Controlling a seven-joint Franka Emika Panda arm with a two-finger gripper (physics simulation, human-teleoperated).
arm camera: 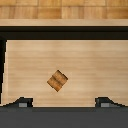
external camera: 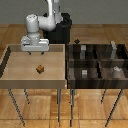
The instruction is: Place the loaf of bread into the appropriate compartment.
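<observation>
We see the loaf of bread lying alone on the floor of the light-wood tray, near its middle, turned cornerwise. The gripper hangs above it, fingers spread wide, holding nothing. The dark divided box sits just beside the tray on the exterior view's right; a pale grey cube marks its near-left compartment.

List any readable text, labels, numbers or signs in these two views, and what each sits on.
None: no text, label, brand, number or sign can be read in either view.
The loaf of bread shows only plain brown faces.
The light-wood tray and the dark divided box show only wood grain.
The arm and the gripper are plain white and grey, with no marking visible at this resolution.
</observation>
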